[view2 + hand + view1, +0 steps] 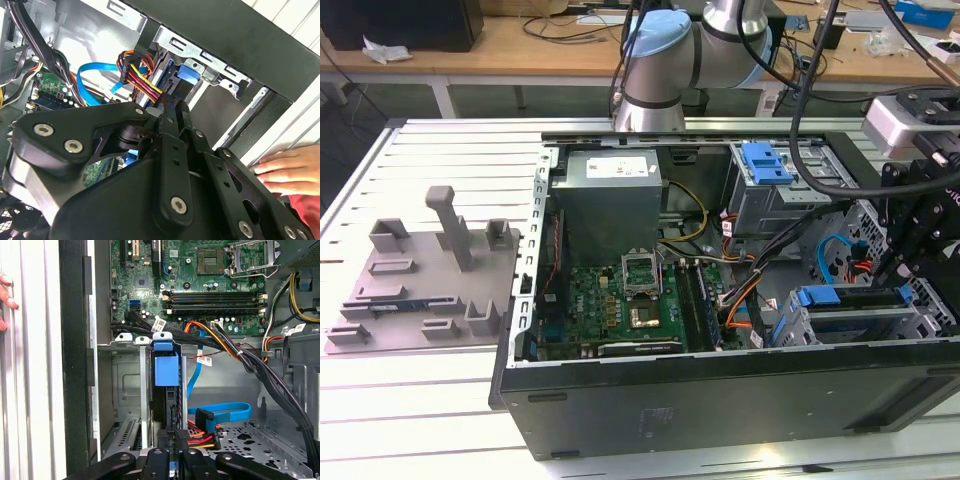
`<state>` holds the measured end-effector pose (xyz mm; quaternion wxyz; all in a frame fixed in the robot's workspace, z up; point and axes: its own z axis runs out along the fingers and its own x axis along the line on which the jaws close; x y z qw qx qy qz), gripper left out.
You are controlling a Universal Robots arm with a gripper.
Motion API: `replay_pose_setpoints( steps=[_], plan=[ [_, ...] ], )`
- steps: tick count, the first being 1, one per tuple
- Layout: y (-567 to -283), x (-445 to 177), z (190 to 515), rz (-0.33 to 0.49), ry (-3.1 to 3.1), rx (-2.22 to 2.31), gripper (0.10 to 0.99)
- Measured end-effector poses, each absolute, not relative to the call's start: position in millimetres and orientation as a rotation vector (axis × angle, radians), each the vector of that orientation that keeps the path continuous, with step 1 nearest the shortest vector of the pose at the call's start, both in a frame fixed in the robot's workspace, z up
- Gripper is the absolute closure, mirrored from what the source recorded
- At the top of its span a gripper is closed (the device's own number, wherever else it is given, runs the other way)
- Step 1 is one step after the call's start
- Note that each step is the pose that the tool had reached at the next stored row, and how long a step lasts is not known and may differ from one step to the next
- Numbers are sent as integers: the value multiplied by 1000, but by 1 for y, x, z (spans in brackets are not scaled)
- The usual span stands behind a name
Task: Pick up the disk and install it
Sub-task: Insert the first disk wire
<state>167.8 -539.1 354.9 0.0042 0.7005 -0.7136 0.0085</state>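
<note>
Robot fingers (pixel 159 462) close together, pinching the thin near edge of the disk (pixel 166 372), which stands upright in the drive cage (pixel 127 390) just ahead. Probably rigid, fairly heavy and shock-sensitive; best held by its side edges.

The silver hard drive in its blue plastic carrier bracket (pixel 166 369) stands edge-on in the grey metal drive cage (pixel 127 385) by the black computer case's side wall (pixel 75 365), its flat faces hidden. The black gripper (pixel 172 457), cut by the picture's edge, perhaps touches it. A person's hand (pixel 4 295) is cropped.
</note>
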Motion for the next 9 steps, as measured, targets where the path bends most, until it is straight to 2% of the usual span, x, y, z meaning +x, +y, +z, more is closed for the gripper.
replay_pose_setpoints(
  steps=[9],
  plan=[
    [-531, 167, 355, 27, -2236, 2195, 918]
  ],
)
